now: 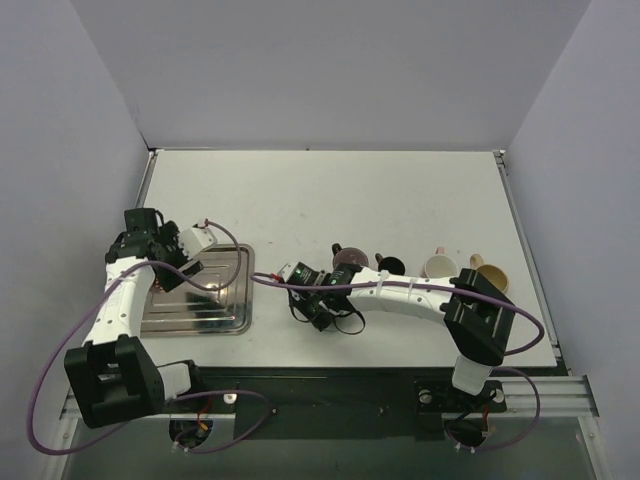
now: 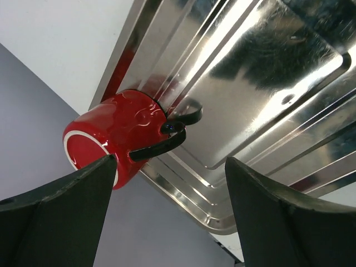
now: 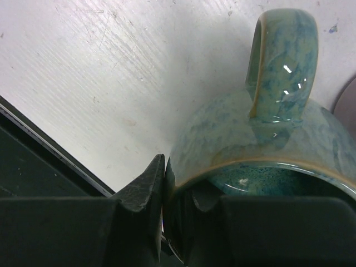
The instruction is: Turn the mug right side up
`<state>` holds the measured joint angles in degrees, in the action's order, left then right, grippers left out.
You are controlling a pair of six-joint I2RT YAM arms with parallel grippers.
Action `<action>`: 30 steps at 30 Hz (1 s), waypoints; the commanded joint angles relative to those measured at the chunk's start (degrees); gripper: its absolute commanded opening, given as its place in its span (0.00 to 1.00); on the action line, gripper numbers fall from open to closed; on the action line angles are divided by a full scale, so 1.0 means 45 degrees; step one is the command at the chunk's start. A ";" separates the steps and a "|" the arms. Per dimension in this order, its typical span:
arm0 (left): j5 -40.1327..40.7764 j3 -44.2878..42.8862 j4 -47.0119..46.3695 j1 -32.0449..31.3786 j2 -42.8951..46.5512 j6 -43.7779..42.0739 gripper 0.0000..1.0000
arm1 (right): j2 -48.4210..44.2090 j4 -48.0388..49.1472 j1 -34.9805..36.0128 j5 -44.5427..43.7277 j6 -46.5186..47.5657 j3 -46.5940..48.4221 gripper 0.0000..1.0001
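Your right gripper (image 3: pixel 168 175) has its jaws pinching the rim of the blue-green mug (image 3: pixel 233 133), with one finger outside and one inside. That mug sits near the front edge of the desk (image 3: pixel 100 72). Your left gripper (image 2: pixel 171 161) has its jaws spread wide. Just past them, the red mug (image 2: pixel 114 130) stands upside down on the edge of the shiny tray (image 2: pixel 267 83).

Left tool (image 2: pixel 169 164) wide open; right tool (image 3: pixel 165 167) clamped on teal mug (image 3: pixel 233 139) rim.
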<state>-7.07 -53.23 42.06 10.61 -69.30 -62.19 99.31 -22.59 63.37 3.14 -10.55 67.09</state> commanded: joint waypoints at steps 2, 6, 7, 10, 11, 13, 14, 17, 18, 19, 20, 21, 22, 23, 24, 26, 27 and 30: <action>0.0439 0.0734 -0.1631 0.0415 -0.0382 -0.3693 0.89 | -0.0719 -0.0155 0.0018 -0.0795 -0.0078 0.0015 0.00; 0.0087 0.1808 -0.2413 0.0435 -0.0265 -0.6559 0.89 | -0.0876 -0.0214 0.0018 -0.0287 -0.0078 -0.0338 0.16; 0.0106 0.2197 -0.2646 0.0454 -0.0226 -0.7169 0.89 | -0.0896 -0.0215 0.0018 -0.0326 -0.0098 -0.0339 0.25; 0.0748 0.2707 -0.3116 0.0454 -0.0381 -0.9122 0.89 | -0.1052 -0.0215 0.0018 -0.0443 -0.0214 -0.0417 0.46; 0.1292 0.2766 -0.3233 0.0435 -0.0633 -0.9399 0.89 | -0.1111 -0.0311 0.0018 -0.0578 -0.0234 -0.0397 0.48; 0.2233 0.2709 -0.3215 0.0532 -0.1043 -1.0122 0.88 | -0.1228 -0.0584 0.0038 -0.0658 -0.0254 -0.0300 0.52; 0.2545 0.2670 -0.3099 0.0552 -0.1162 -1.0492 0.88 | -0.1344 -0.0663 0.0038 -0.0658 -0.0254 -0.0203 0.55; 0.2587 0.2669 -0.3291 0.0824 -0.1494 -1.1256 0.87 | -0.1832 -0.0820 0.0136 -0.0658 -0.0215 -0.0105 0.59; 0.2587 0.2824 -0.3873 0.0845 -0.1650 -1.1412 0.86 | -0.1950 -0.0820 0.0155 -0.0658 -0.0234 -0.0085 0.60; 0.2626 0.2884 -0.4149 0.0864 -0.1709 -1.1704 0.83 | -0.2125 -0.0820 0.0155 -0.0658 -0.0254 -0.0065 0.60; 0.2935 0.3097 -0.4887 0.0865 -0.1884 -1.1784 0.80 | -0.2185 -0.0801 0.0155 -0.0639 -0.0254 -0.0065 0.61; 0.3054 0.3234 -0.5184 0.0865 -0.1963 -1.2113 0.78 | -0.2321 -0.0839 0.0155 -0.0619 -0.0235 -0.0026 0.61; 0.3365 0.3468 -0.5729 0.0903 -0.2119 -1.2329 0.75 | -0.2361 -0.0859 0.0155 -0.0658 -0.0215 -0.0045 0.61; 0.3445 0.3605 -0.5986 0.0942 -0.2178 -1.2679 0.75 | -0.2458 -0.0878 0.0136 -0.0658 -0.0196 -0.0084 0.61; 0.3388 0.3819 -0.6491 0.1039 -0.2314 -1.2954 0.71 | -0.2517 -0.0879 0.0155 -0.0658 -0.0176 -0.0104 0.61; 0.3116 0.4132 -0.7233 0.1099 -0.2432 -1.3405 0.59 | -0.2615 -0.0879 0.0155 -0.0658 -0.0195 -0.0162 0.61; 0.2824 0.4211 -0.7741 0.1099 -0.2394 -1.3483 0.53 | -0.2673 -0.0859 0.0155 -0.0658 -0.0215 -0.0143 0.61; 0.1964 0.4466 -0.8155 0.1099 -0.1966 -1.3562 0.17 | -0.2810 -0.0859 0.0194 -0.0541 -0.0274 -0.0143 0.61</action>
<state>5.69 -34.04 13.32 14.83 -79.88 -113.99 89.14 -24.32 63.53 1.65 -11.35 65.32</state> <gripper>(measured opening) 0.398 0.609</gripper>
